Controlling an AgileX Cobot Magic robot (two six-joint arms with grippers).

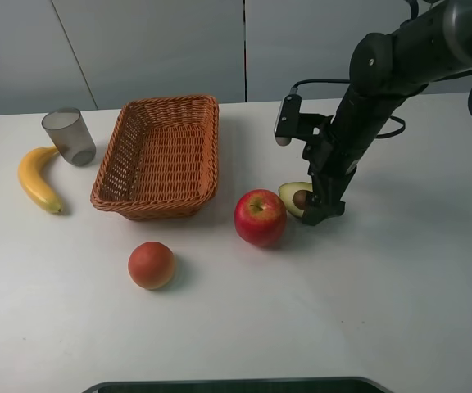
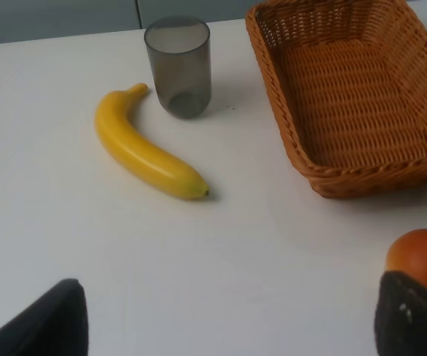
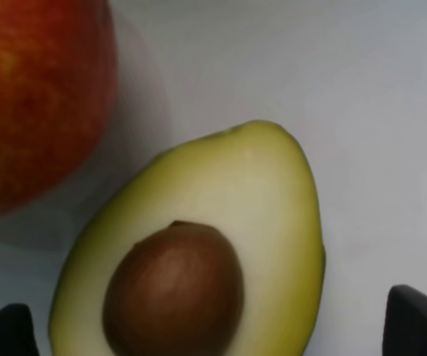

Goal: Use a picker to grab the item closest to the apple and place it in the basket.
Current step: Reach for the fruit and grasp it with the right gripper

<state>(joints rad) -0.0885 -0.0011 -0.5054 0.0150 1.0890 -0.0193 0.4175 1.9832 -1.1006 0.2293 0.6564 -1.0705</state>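
A red apple (image 1: 260,217) (image 3: 35,96) stands on the white table in front of the basket's right end. Right beside it, on its far right side, lies an avocado half (image 1: 294,196) (image 3: 199,252), cut face up with the brown pit showing. My right gripper (image 1: 314,209) (image 3: 210,326) is lowered over the avocado, open, one dark fingertip on each side and neither touching it. The wicker basket (image 1: 170,100) (image 2: 362,182) sits empty left of the apple. My left gripper (image 2: 228,319) is open and holds nothing; the exterior view does not show it.
A yellow banana (image 1: 38,178) (image 2: 143,144) and a grey translucent cup (image 1: 69,137) (image 2: 178,67) lie left of the basket. An orange-red round fruit (image 1: 152,264) (image 2: 421,256) sits in front of the basket, well below my left fingers.
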